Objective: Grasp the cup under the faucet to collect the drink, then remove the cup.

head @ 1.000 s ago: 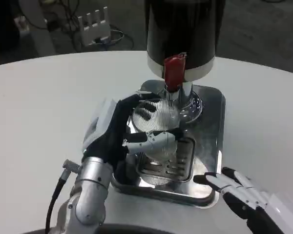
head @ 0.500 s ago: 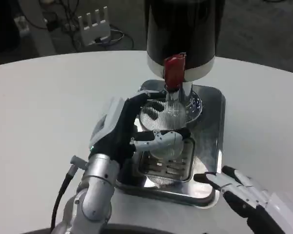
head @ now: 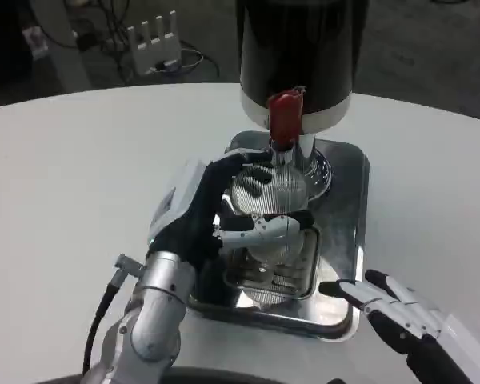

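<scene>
- Left hand (head: 204, 216) wraps the clear ribbed cup (head: 266, 200): thumb across the near side, dark fingers round the far rim. It reads as a real grip, cup held.
- Cup sits over the slotted grate (head: 288, 268) of the steel drip tray (head: 348, 240), right below the faucet with its red tap handle (head: 284, 118). Cup mouth is seen from above, cup about upright.
- Can't tell if there's any liquid in the cup; clear plastic and glare hide it.
- Risk: a tilted mouth under the spout would mean the drink could hit the wall or miss and run onto the tray. Cause would be the wrist angle.
- Risk: thin cup, squeeze too hard and it buckles and pops out; too loose and it slips once it gets heavy.
- Risk: cup rim looks close to the shiny spout base (head: 304, 164); lifting straight up could knock it. Judged safer to draw it low and toward the robot.
- Right hand (head: 392, 312) hovers open, fingers spread, holding nothing, at the tray's near right corner.
- Risk: nobody is on the tap handle; if the right hand reaches for it, the arm crosses near the cup and could bump it.
- Black dispenser (head: 300, 40) stands on the tray; a hard push on the handle might shift it on the white table (head: 80, 176).
</scene>
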Action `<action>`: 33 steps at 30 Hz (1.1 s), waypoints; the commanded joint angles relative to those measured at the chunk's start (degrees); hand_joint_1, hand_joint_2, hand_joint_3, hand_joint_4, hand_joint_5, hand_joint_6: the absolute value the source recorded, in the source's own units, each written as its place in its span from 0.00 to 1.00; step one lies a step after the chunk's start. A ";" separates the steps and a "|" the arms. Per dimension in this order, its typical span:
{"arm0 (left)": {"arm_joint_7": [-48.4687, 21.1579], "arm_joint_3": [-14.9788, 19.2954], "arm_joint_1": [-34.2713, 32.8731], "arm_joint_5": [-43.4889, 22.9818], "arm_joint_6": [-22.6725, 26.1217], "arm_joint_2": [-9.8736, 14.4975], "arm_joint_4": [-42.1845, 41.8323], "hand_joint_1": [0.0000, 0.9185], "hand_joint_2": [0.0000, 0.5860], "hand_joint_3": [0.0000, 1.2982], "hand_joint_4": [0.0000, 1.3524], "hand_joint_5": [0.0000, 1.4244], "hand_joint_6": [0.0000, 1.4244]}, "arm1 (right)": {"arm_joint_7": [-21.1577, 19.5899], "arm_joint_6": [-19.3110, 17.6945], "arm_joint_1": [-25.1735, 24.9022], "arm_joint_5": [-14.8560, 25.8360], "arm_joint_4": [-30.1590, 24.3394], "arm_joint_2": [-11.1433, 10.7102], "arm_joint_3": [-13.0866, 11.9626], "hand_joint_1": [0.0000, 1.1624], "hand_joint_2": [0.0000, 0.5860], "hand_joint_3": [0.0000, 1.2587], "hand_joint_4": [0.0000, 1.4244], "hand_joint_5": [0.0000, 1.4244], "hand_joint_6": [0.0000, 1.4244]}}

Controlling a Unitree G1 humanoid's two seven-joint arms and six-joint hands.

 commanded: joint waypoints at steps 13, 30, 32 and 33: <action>-5.64 0.67 1.74 -2.15 -2.84 3.29 -0.66 0.07 0.00 0.00 0.00 0.00 0.00 | -1.81 -0.91 1.99 0.54 0.44 0.40 -0.01 0.46 0.75 0.13 0.08 0.00 0.00; 0.72 10.69 14.50 -11.26 -2.17 -3.05 -20.96 0.00 0.10 0.02 0.02 0.06 0.04 | -2.45 -0.66 1.97 0.19 1.12 0.49 0.85 0.47 0.76 0.13 0.08 0.00 0.00; 0.73 11.53 15.10 -12.85 -1.52 -4.13 -23.90 0.00 0.12 0.04 0.07 0.09 0.07 | -2.53 -0.65 1.81 0.01 1.11 0.62 1.18 0.47 0.76 0.13 0.08 0.00 0.00; 0.41 11.85 15.08 -13.80 -1.01 -4.59 -25.13 0.00 0.12 0.05 0.08 0.12 0.09 | -2.59 -0.66 1.76 -0.07 1.10 0.68 1.30 0.47 0.76 0.13 0.08 0.00 0.00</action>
